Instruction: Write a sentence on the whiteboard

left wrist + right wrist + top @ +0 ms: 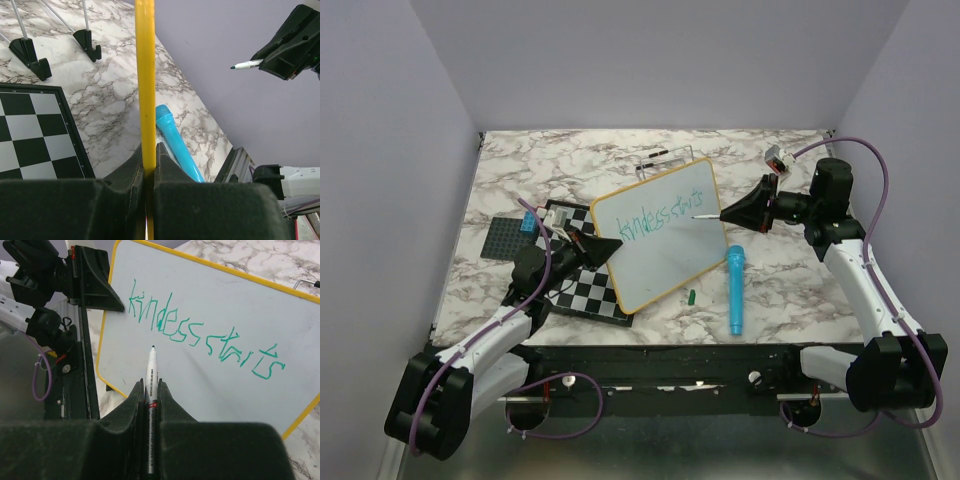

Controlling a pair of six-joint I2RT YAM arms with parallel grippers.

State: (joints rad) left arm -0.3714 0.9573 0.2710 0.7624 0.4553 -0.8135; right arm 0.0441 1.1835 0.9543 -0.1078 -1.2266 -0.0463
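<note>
The whiteboard [665, 255], white with a yellow frame, stands tilted at the table's middle. My left gripper [610, 247] is shut on its left edge; in the left wrist view the yellow frame [145, 75] runs straight up from between the jaws of this gripper [148, 147]. The sentence [200, 335] reads "kindess starts" in one line of green lettering [658, 220]. My right gripper [151, 385] is shut on a white marker [151, 367]. Its dark tip hangs below "kindess", well clear of the board, as the marker [247, 64] in the left wrist view confirms.
A blue cylinder [734, 290] lies right of the board, and a small green cap [690, 296] lies beside it. A checkered board [585, 285] sits under the left arm, with a dark grey plate [505, 238] and a blue block [528, 222] behind it. Wire stands [660, 158] are at the back.
</note>
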